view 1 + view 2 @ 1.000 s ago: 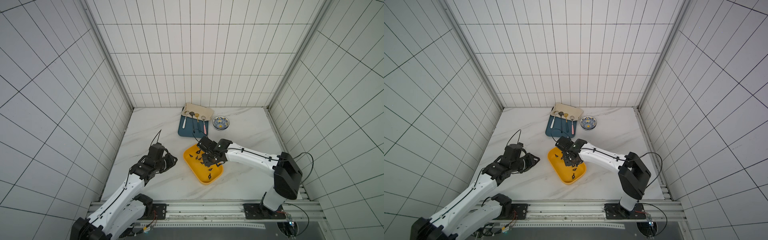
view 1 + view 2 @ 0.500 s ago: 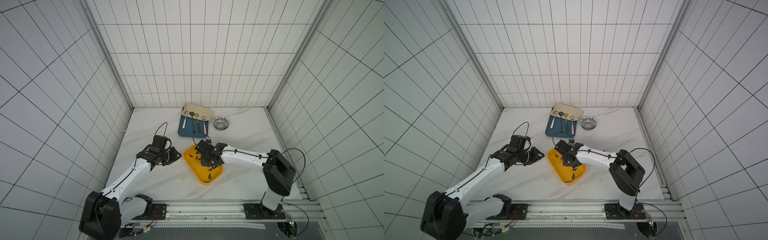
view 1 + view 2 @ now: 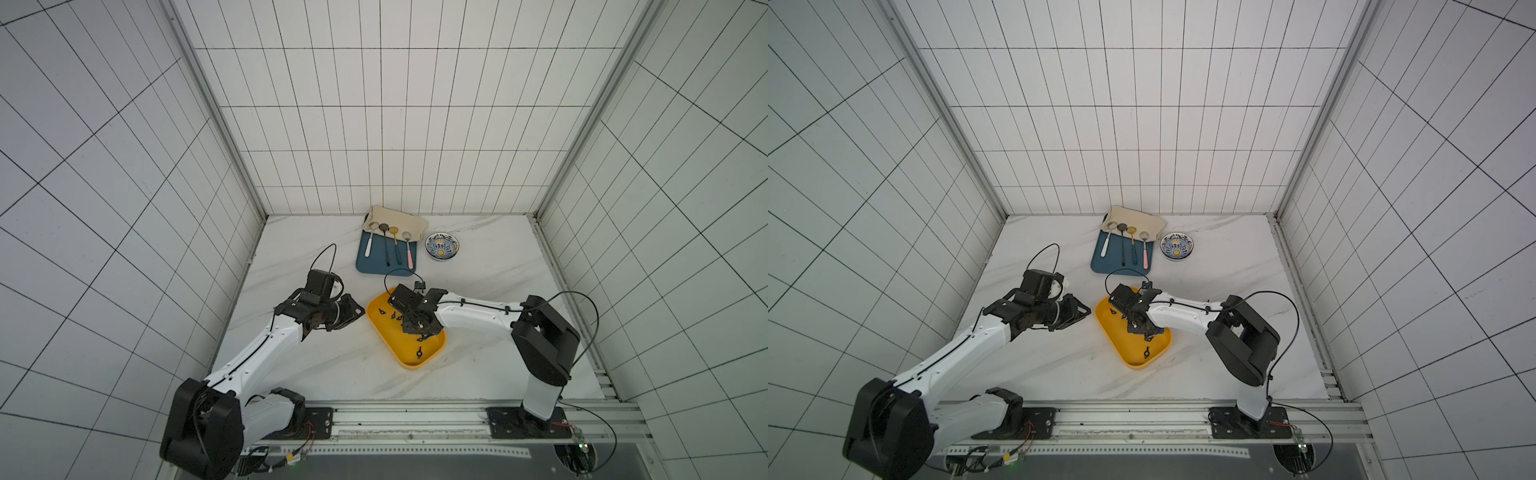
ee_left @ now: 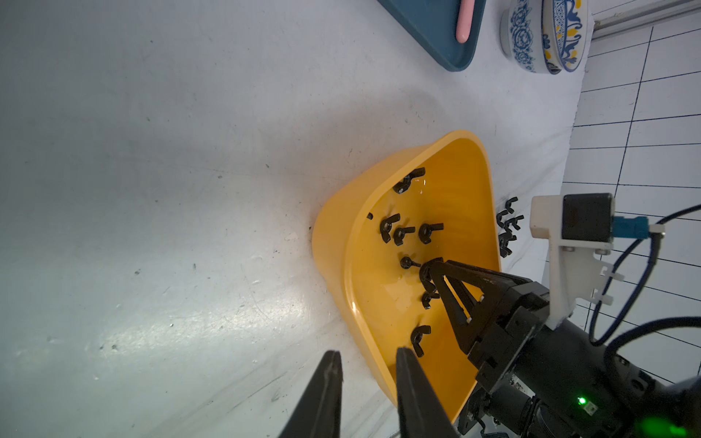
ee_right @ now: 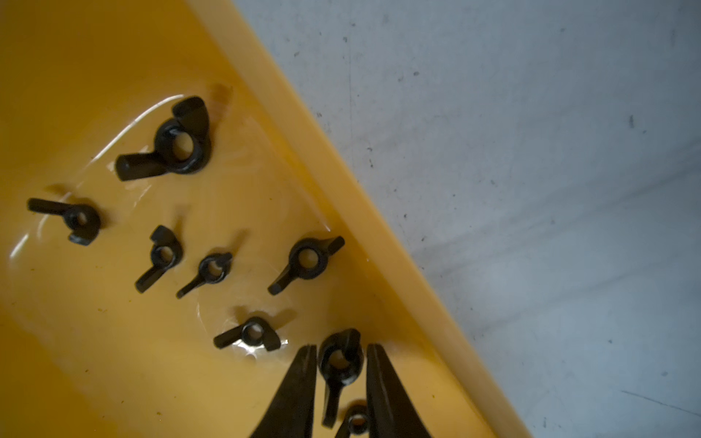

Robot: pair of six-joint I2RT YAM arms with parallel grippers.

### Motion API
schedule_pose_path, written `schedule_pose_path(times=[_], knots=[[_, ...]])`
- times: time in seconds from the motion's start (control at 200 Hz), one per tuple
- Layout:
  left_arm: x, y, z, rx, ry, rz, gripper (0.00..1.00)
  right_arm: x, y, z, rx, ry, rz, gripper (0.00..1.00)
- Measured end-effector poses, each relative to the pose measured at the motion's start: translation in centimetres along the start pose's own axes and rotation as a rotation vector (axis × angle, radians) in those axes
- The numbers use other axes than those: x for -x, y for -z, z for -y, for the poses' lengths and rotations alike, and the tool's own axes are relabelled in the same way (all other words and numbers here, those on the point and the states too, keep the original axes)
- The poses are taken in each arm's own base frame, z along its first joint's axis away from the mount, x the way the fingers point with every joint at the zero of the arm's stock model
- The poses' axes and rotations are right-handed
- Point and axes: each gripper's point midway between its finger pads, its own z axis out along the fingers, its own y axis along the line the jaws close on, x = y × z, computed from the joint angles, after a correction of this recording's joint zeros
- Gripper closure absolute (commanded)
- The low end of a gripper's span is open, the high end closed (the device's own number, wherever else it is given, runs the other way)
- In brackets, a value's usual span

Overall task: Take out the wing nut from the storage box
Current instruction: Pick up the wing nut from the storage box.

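Observation:
The storage box (image 3: 388,340) (image 3: 1125,345) is a shallow yellow tub near the table's middle, with several black wing nuts (image 5: 182,140) (image 4: 394,231) scattered on its floor. My right gripper (image 3: 419,327) (image 3: 1143,328) reaches down into it. In the right wrist view its fingers (image 5: 303,383) stand on both sides of one wing nut (image 5: 339,364), but the right gripper (image 5: 339,375) is part open, not shut on it. My left gripper (image 3: 353,316) (image 4: 366,364) hovers open and empty just outside the box's left wall (image 4: 333,235).
At the back a dark-blue tray (image 3: 376,266) holds several spoons, with a beige cloth (image 3: 399,218) at its far end. A patterned bowl (image 3: 442,247) stands beside the tray. Several loose wing nuts (image 4: 508,227) lie on the table past the box's far rim.
My left arm has moved its gripper slightly nearer the box's left edge. The right gripper has moved lower inside the box.

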Motion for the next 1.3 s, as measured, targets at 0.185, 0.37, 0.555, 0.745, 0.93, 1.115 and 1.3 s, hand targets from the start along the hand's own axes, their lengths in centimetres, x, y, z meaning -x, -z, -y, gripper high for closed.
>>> schedule_pose_path(times=[0.185,0.37,0.555,0.745,0.93,1.115,1.3], knots=[[0.1,0.0,0.3,-0.014,-0.005,0.001,0.72,0.0,-0.8,0.0,-0.015,-0.003,0.005,0.73],[0.1,0.0,0.4,-0.018,-0.006,0.001,0.72,-0.1,-1.5,0.1,-0.032,-0.009,0.005,0.74],[0.1,0.0,0.4,-0.020,-0.007,0.001,0.72,0.0,-1.6,0.1,-0.032,-0.010,0.013,0.78],[0.1,0.0,0.4,-0.021,-0.007,0.000,0.72,0.4,-1.7,0.1,-0.038,-0.011,0.029,0.88],[0.1,-0.1,0.4,-0.020,-0.006,-0.001,0.72,0.7,-1.6,0.4,-0.056,-0.006,0.051,1.00],[0.0,-0.2,0.3,-0.017,-0.004,-0.004,0.73,0.8,-1.6,0.7,-0.070,0.009,0.062,1.00],[0.0,-0.2,0.3,-0.019,-0.003,-0.007,0.73,0.6,-0.9,0.3,-0.065,0.050,0.072,1.00]])
